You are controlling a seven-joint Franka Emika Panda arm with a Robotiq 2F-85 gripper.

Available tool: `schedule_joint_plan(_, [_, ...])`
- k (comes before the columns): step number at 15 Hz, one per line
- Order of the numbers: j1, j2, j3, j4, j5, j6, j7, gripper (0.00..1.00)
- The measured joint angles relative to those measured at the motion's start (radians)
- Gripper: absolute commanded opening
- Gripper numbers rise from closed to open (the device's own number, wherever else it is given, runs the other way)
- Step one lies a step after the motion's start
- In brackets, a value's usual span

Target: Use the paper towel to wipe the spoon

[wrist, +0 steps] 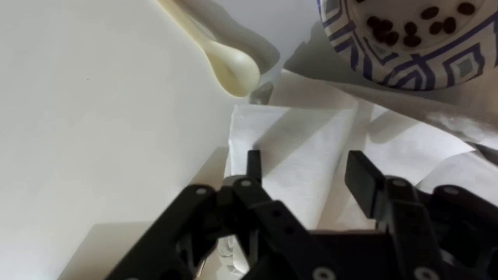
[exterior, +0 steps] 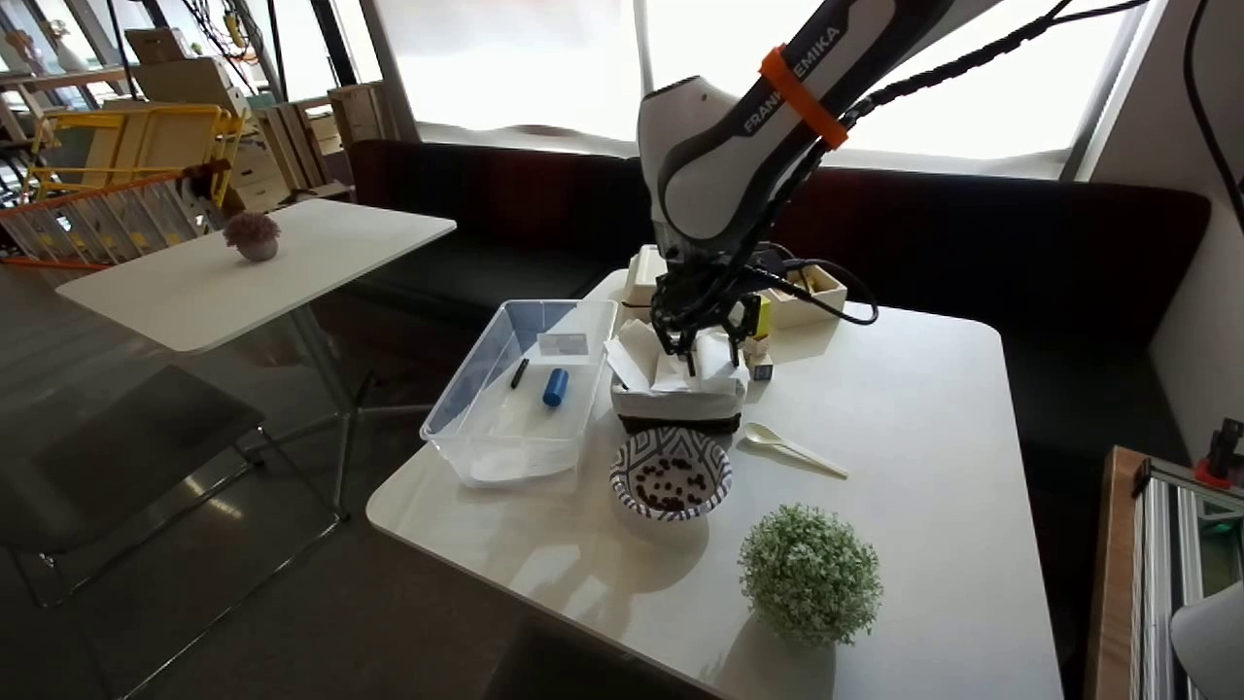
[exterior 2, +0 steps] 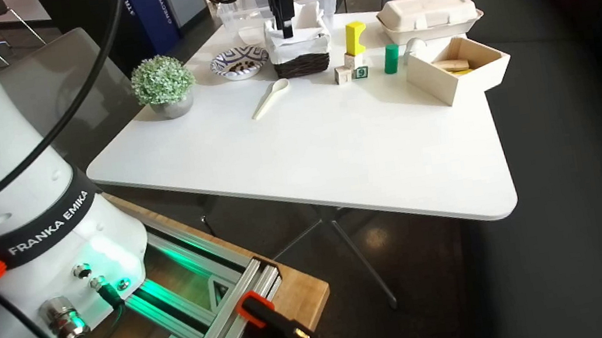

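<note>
The hand (wrist: 305,157) is positioned over paper towel (wrist: 297,134), jaws well apart, nothing gripped. The spoon (wrist: 225,62) is laid on the tabletop (exterior 2: 331,135) beside the wicker basket (exterior 2: 303,65).

Smooth plastic-looking spoon (wrist: 221,56), matt paper towel (wrist: 301,151)

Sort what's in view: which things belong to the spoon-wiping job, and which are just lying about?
Belongs to the job:
spoon
white paper, presumably the towels, in the lined basket
pincer, open over the paper

Just lying about:
patterned bowl
potted plant
clear plastic bin
blue cylinder
wooden box
clamshell container
yellow block
green cylinder
</note>
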Motion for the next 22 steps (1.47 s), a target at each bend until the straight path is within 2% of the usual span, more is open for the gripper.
schedule_joint_plan(3, [0.013,0.016,-0.01,0.009,0.0,0.0,0.001,0.07])
schedule_joint_plan(4, [0.017,0.018,-0.014,0.01,0.0,0.0,0.001,0.01])
schedule_joint_plan(5, [0.019,0.018,-0.017,0.011,0.0,0.0,0.001,0.0])
schedule_joint_plan(8, [0.027,0.01,-0.026,0.013,0.0,-0.02,0.016,0.0])
schedule_joint_plan(12, [0.029,-0.052,-0.028,0.01,0.0,-0.118,0.045,0.0])
schedule_joint_plan(16, [0.03,-0.201,-0.017,-0.037,0.002,-0.189,0.049,0.0])
schedule_joint_plan(22, [0.014,-0.438,0.003,-0.213,0.003,-0.293,0.011,0.0])
